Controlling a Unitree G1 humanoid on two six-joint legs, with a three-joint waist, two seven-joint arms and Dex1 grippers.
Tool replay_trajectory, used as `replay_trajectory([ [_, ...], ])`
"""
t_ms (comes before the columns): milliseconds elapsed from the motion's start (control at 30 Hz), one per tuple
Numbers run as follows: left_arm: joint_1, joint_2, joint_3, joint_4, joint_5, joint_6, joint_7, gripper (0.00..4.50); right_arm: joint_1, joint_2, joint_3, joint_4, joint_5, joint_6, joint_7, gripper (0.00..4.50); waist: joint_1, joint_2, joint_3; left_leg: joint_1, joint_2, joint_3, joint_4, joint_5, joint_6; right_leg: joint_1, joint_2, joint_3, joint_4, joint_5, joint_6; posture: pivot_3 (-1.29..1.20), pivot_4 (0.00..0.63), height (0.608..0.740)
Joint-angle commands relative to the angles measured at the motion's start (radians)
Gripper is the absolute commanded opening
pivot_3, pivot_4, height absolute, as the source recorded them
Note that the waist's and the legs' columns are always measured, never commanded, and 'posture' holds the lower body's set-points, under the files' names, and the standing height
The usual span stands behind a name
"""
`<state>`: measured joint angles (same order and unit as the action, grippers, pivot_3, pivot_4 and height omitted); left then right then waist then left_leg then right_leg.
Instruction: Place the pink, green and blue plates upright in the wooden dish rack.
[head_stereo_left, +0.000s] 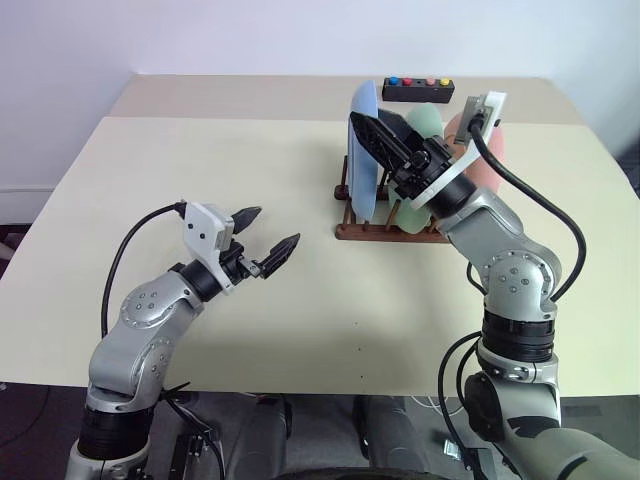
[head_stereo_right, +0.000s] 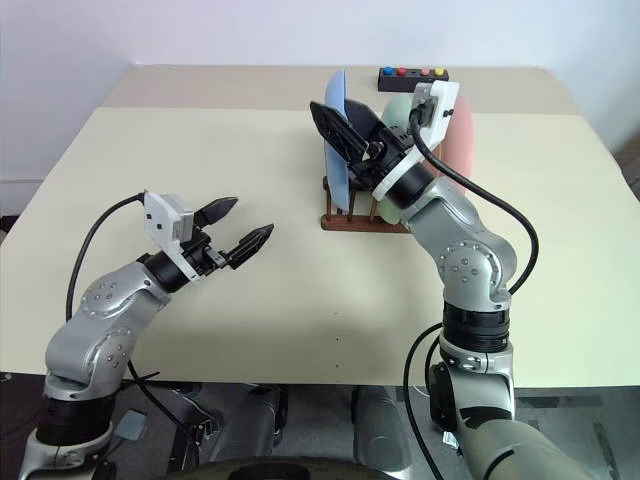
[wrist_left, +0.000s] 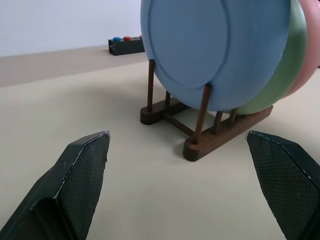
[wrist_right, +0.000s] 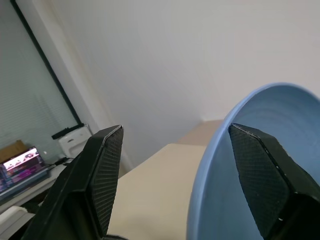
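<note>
I see the light blue round plate (head_stereo_left: 364, 150) upright in the dark wooden pegged rack (head_stereo_left: 385, 230); stiff, light, slick; I'd grip its top rim; right gripper (head_stereo_left: 385, 140) jaws spread astride that rim, left gripper (head_stereo_left: 268, 240) jaws wide, empty.

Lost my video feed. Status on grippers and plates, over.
Left gripper open, idle over table. Right gripper open, straddling blue plate rim. Blue, green plate, pink plate all upright in rack. Nothing in the way.
</note>
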<state>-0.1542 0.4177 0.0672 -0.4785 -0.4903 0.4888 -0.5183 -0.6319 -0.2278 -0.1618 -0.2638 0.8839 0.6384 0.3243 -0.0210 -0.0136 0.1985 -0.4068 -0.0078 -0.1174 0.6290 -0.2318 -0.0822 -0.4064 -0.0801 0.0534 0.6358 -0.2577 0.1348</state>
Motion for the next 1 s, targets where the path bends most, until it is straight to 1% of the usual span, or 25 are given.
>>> replay_trajectory([
  [33,-0.013,-0.002,0.000,-0.039,-0.001,-0.019,0.004,4.50,-0.021,-0.009,-0.003,-0.044,-0.021,-0.044,0.018,3.38,0.000,0.000,0.000,0.000,0.000,0.000,0.000,0.000,0.000,0.000,0.000,0.000,0.000,0.000,0.000,0.00,0.150,0.734],
  [333,-0.016,-0.004,-0.002,-0.037,0.004,-0.023,0.008,4.50,-0.010,-0.022,0.004,-0.027,-0.078,-0.067,0.040,3.38,0.000,0.000,0.000,0.000,0.000,0.000,0.000,0.000,0.000,0.000,0.000,0.000,0.000,0.000,0.000,0.00,0.150,0.734],
  [533,-0.019,-0.005,-0.005,-0.033,0.007,-0.025,0.008,4.50,-0.056,-0.024,0.021,-0.024,-0.164,-0.114,0.029,3.38,0.000,0.000,0.000,0.000,0.000,0.000,0.000,0.000,0.000,0.000,0.000,0.000,0.000,0.000,0.000,0.00,0.150,0.734],
  [700,-0.021,-0.009,-0.009,-0.032,0.012,-0.025,0.010,4.50,-0.075,-0.028,0.029,-0.031,-0.190,-0.145,0.057,3.38,0.000,0.000,0.000,0.000,0.000,0.000,0.000,0.000,0.000,0.000,0.000,0.000,0.000,0.000,0.000,0.00,0.150,0.734],
  [767,-0.024,-0.010,-0.005,-0.025,0.021,-0.035,0.014,4.50,-0.087,-0.051,0.047,-0.062,-0.198,-0.176,0.123,3.38,0.000,0.000,0.000,0.000,0.000,0.000,0.000,0.000,0.000,0.000,0.000,0.000,0.000,0.000,0.000,0.00,0.150,0.734],
  [833,-0.028,-0.009,0.009,-0.009,0.036,-0.054,0.022,4.50,-0.089,-0.078,0.038,-0.073,-0.192,-0.198,0.178,3.38,0.001,0.001,0.000,0.000,0.000,0.000,0.000,0.000,0.000,0.000,0.000,0.000,0.000,0.000,0.000,0.00,0.150,0.734],
  [900,-0.033,-0.005,0.024,0.023,0.079,-0.088,0.047,4.50,-0.081,-0.121,0.003,-0.069,-0.181,-0.221,0.226,3.38,0.003,0.001,0.000,0.000,0.000,0.000,0.000,0.000,0.000,0.000,0.000,0.000,-0.001,0.000,0.000,0.00,0.150,0.734],
  [1000,-0.038,0.002,0.054,0.075,0.105,-0.124,0.064,4.50,-0.057,-0.233,-0.086,-0.032,-0.177,-0.252,0.302,3.38,0.006,0.001,0.000,0.000,0.000,0.000,0.000,0.000,0.000,0.001,0.000,0.000,-0.002,0.000,0.000,0.00,0.150,0.734],
])
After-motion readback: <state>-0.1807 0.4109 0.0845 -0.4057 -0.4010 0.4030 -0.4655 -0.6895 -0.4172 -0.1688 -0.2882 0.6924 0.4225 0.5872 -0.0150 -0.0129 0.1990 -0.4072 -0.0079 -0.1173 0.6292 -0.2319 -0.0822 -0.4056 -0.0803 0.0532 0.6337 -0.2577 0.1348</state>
